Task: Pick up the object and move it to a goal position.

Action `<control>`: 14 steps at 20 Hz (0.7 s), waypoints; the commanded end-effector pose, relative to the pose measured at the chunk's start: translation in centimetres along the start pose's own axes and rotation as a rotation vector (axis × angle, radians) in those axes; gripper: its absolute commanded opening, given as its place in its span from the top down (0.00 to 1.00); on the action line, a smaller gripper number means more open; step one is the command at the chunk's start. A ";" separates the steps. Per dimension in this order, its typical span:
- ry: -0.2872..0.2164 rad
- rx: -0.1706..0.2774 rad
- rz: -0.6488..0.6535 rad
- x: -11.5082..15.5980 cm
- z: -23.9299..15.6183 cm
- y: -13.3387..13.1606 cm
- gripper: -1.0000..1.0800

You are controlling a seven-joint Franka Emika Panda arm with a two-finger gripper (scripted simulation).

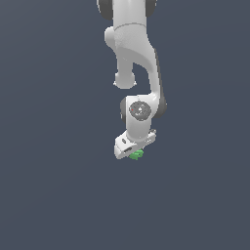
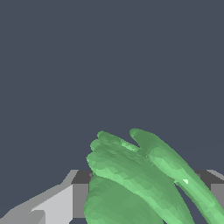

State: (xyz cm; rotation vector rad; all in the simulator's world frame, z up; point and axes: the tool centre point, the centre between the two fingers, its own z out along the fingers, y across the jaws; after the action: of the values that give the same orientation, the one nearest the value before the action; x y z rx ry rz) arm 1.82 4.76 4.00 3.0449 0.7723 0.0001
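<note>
1 green object (image 1: 137, 155) sits clamped between the fingers (image 2: 52, 203) of the end effector (image 1: 134, 155), which points down from the white arm (image 1: 136, 58).

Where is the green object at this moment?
In the exterior view the green object sits near the centre, directly under the white gripper, between its fingers.
</note>
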 end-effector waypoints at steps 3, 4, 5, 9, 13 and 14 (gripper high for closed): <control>0.000 0.000 -0.001 0.0 0.1 0.0 1.00; 0.000 0.000 -0.001 0.0 0.1 0.0 1.00; 0.000 0.000 0.000 0.0 0.0 0.0 1.00; 0.000 0.000 0.000 -0.3 -0.1 0.1 1.00; 0.000 0.000 0.000 -1.3 -0.3 0.5 1.00; 0.000 0.000 0.000 -1.6 -0.3 0.7 1.00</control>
State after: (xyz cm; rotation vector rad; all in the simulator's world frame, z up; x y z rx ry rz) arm 1.02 3.82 4.23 3.0447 0.7738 0.0002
